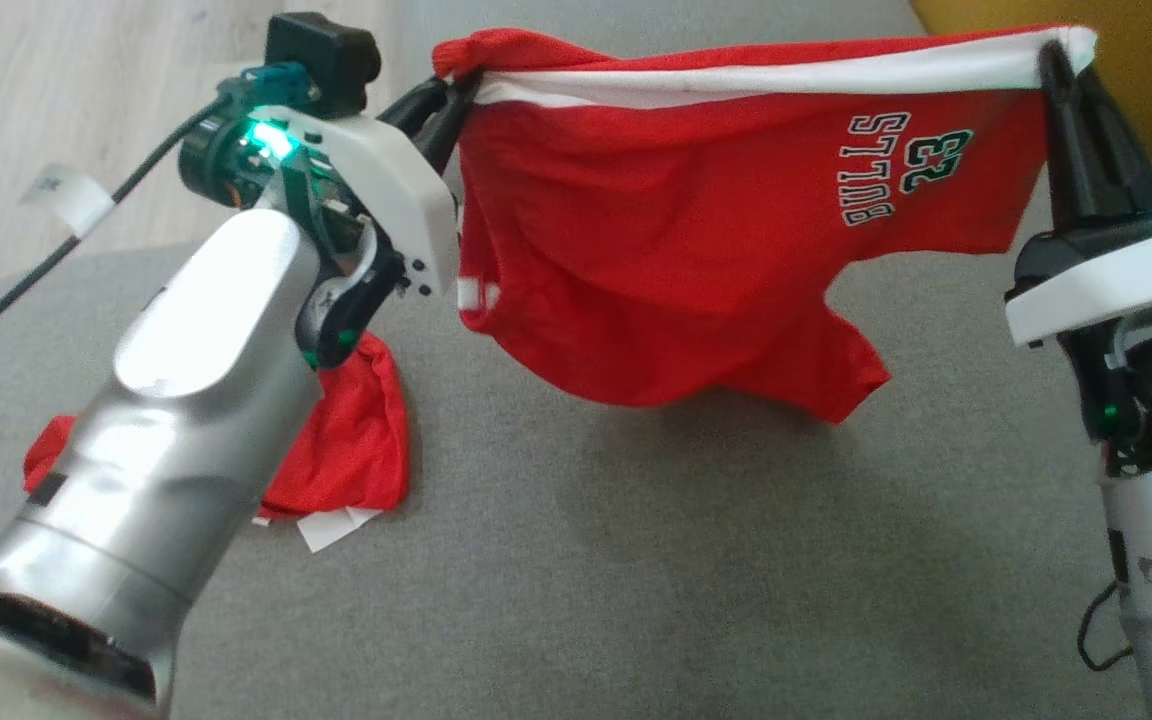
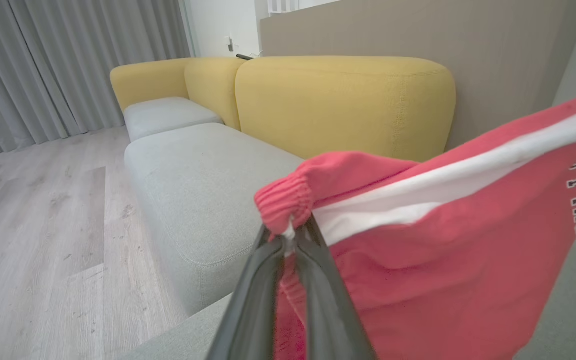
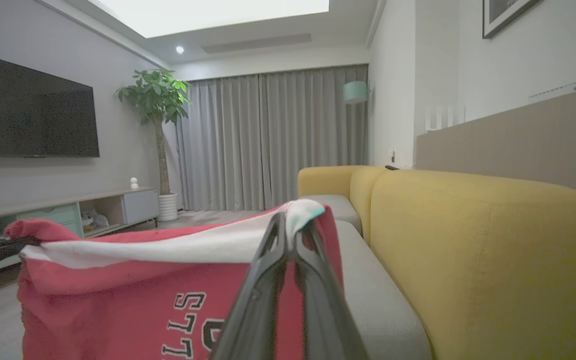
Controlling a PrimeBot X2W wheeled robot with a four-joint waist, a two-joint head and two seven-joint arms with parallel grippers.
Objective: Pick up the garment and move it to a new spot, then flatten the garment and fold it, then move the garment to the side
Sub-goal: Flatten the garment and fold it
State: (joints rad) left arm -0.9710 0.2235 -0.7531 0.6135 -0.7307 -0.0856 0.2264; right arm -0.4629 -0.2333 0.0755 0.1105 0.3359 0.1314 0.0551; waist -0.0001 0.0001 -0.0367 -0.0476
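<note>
Left gripper: my left gripper (image 1: 448, 88) is pinched closed on one top corner of the garment (image 1: 656, 230), at a gathered elastic edge. In the left wrist view my two dark fingers (image 2: 260, 300) meet on the cloth with no gap between their tips.
Right gripper: my right gripper (image 1: 1052, 58) is pinched closed on the opposite top corner, gripping the white band there.
Garment: red, held in the air and stretched sideways between my two grippers, above the seat (image 1: 636, 580). A white band runs along its top edge. The lettering "BULLS" and "23" sits near my right gripper and reads sideways from my head. The lower edge hangs loose and uneven, and the lowest flap is close to the seat. I cannot tell whether it touches.
Seat: a gray sofa cushion, with a soft shadow under the hanging cloth.
Other cloth: a crumpled red cloth (image 1: 361, 440) lies on the seat beneath my left forearm, partly hidden by it, with a white tag at its edge.
Surroundings: yellow backrest (image 2: 343, 100) behind the seat, pale wood floor (image 2: 33, 225) to my left, and gray curtains (image 3: 268, 140) at the far end of the room.
</note>
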